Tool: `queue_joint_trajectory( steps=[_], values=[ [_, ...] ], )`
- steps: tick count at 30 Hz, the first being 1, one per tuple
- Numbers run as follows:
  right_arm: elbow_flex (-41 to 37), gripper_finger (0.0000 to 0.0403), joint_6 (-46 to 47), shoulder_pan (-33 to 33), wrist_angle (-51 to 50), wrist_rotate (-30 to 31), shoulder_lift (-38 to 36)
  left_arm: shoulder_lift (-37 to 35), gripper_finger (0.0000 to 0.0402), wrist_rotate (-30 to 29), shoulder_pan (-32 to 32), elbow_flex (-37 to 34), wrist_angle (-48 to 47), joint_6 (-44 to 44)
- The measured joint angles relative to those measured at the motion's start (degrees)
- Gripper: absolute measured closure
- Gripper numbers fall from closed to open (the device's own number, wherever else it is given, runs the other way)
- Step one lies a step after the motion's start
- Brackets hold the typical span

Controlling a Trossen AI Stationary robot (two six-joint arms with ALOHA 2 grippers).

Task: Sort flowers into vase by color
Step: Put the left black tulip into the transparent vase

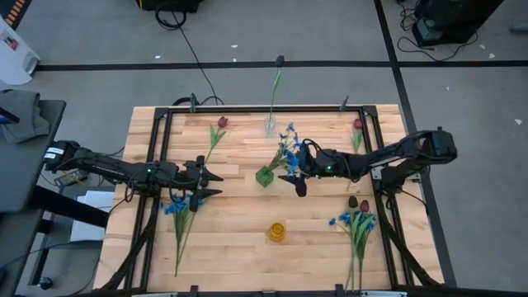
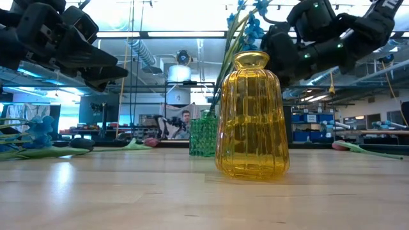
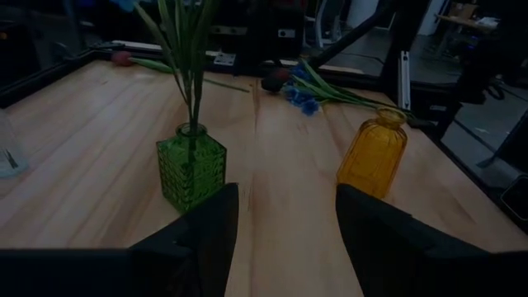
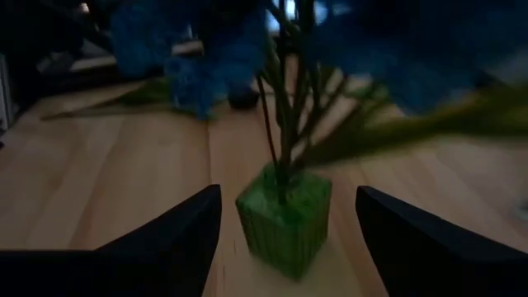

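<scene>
Blue flowers (image 1: 288, 147) stand in green vase (image 1: 265, 176); right gripper (image 1: 294, 176) released, just beside.

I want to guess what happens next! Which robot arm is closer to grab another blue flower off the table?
Probably the left. The left gripper hangs open beside a blue flower lying on the table, while the right gripper is open at the green vase.

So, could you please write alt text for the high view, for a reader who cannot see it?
Seen from above, the right gripper hovers with open jaws beside a green vase holding blue flowers, mid-table. The left gripper waits open over the table's left side, above loose blue flowers; a yellow vase stands near the front, and a clear vase holds one stem at the back.
</scene>
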Motion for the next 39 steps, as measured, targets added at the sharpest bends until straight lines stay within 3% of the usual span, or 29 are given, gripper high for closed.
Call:
queue_joint_trajectory(
  steps=[10, 23, 33, 39],
  values=[
    [0.0, 0.0114, 5.2, 0.8, -21.3, -0.1, -10.1, 0.0, 0.0193, -0.7, 0.0, 0.0, 1.1, 0.0],
    [0.0, 0.0114, 24.5, 1.1, -42.9, -4.8, -19.6, 0.0, 0.0193, -0.8, 0.0, 0.0, 2.4, -0.9],
    [0.0, 0.0114, 48.8, 1.3, -45.7, -11.8, -25.0, 0.0, 0.0193, -4.9, 0.0, 0.0, 3.3, -17.3],
    [0.0, 0.0114, 66.6, 3.6, -45.7, -12.9, -27.5, 0.0, 0.0193, -5.0, 0.0, 0.0, 3.2, -27.5]
  ],
)
